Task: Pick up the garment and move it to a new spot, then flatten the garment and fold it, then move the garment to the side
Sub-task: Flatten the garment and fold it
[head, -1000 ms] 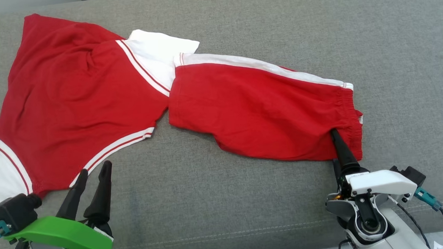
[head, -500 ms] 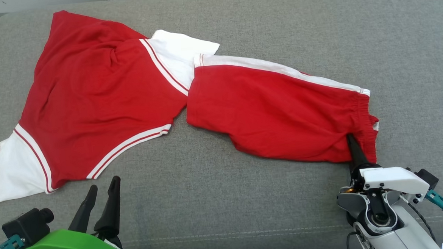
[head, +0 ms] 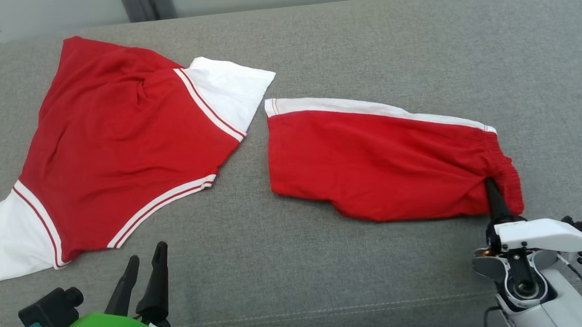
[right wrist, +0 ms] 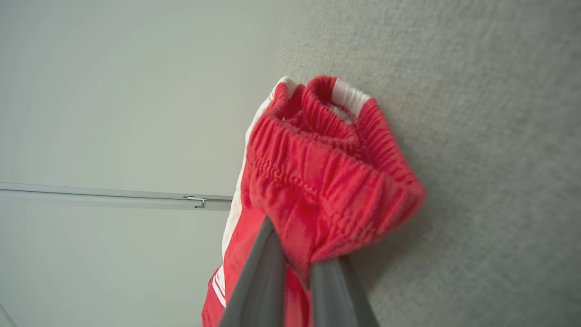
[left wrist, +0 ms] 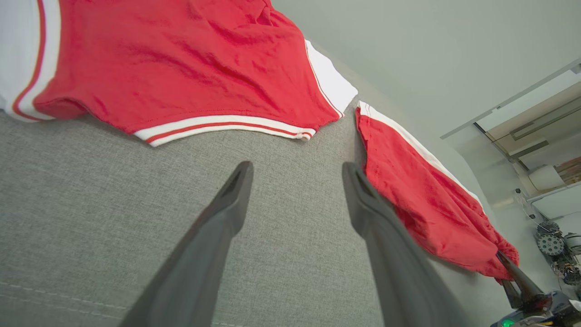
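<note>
– Right gripper (head: 490, 189) is pinched shut on the red shorts' (head: 371, 164) waistband; they lie on the grey cushion (head: 364, 40), just right of the red shirt (head: 120, 142).
– Lift clear before carrying, I'd say, or the legs drag. Left gripper (head: 146, 255)?
– Wide, empty. Right wrist view shows bunched elastic between the fingers (right wrist: 254, 277); from the head, a black finger shows on top of the cloth.
</note>
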